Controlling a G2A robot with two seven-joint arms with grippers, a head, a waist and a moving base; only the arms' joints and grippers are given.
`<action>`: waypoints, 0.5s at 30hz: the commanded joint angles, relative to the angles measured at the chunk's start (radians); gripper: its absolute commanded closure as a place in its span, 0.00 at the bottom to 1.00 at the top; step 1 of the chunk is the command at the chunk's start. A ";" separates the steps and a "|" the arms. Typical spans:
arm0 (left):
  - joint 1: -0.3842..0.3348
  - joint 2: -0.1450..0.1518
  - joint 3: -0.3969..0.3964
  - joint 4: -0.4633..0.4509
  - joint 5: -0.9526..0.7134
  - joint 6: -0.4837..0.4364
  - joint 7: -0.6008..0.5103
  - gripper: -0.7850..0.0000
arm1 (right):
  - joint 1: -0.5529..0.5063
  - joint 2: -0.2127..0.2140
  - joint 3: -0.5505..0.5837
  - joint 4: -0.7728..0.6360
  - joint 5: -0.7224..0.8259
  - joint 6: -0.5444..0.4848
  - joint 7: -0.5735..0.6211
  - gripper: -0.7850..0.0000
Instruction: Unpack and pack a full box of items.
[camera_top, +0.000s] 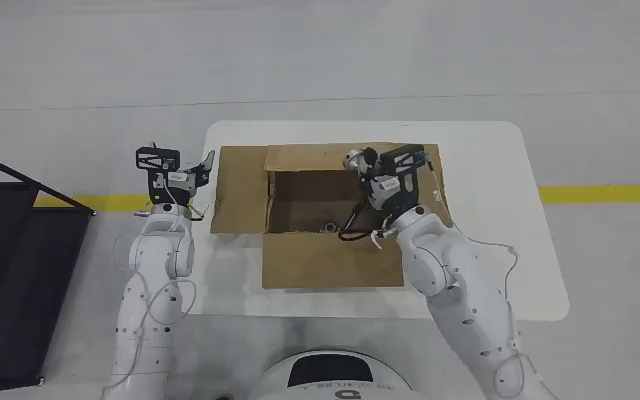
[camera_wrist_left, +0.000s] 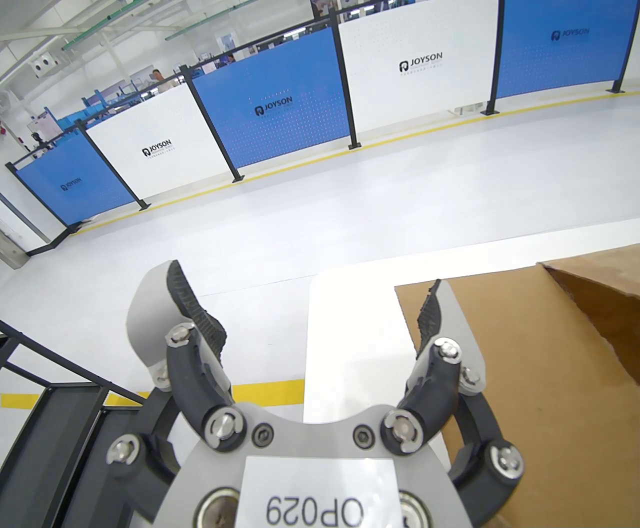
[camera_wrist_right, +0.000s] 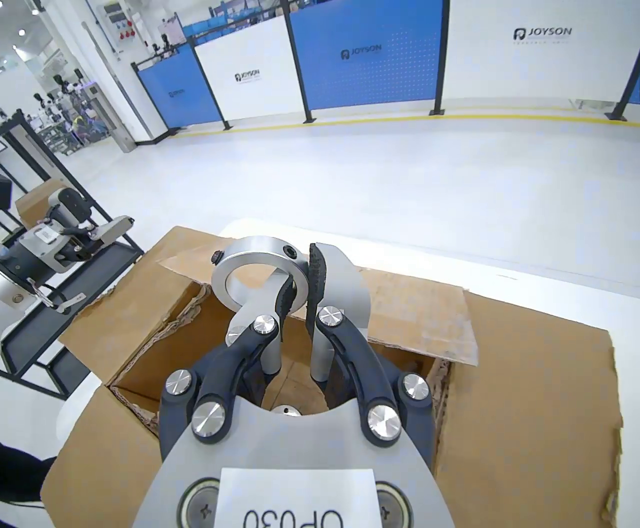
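Observation:
An open cardboard box (camera_top: 300, 255) with its flaps spread out sits on the white table (camera_top: 490, 200). My right gripper (camera_wrist_right: 300, 280) hangs over the box's right half, shut on a silver metal ring (camera_wrist_right: 252, 262) held by its rim; the same ring (camera_top: 353, 159) is seen from above. A small dark item (camera_top: 327, 228) lies on the box floor. My left gripper (camera_wrist_left: 305, 295) stands open and holds nothing, off the table's left edge beside the box's left flap (camera_wrist_left: 525, 375).
A black rack (camera_top: 30, 270) stands on the floor left of the table. A yellow line (camera_top: 590, 193) crosses the floor. Bare table lies right of the box. Blue and white partition panels (camera_wrist_left: 280, 115) stand far behind.

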 joint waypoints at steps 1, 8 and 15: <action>0.000 0.000 0.000 0.000 0.000 0.000 0.000 0.00 | -0.057 0.013 0.057 -0.034 -0.016 -0.064 0.030 1.00; 0.000 0.000 0.000 0.000 0.000 0.000 0.000 0.00 | -0.090 0.027 0.119 -0.031 -0.059 -0.067 0.234 1.00; 0.000 0.000 0.000 0.000 0.000 0.000 0.000 0.00 | -0.167 0.023 0.306 0.019 0.142 0.113 0.080 1.00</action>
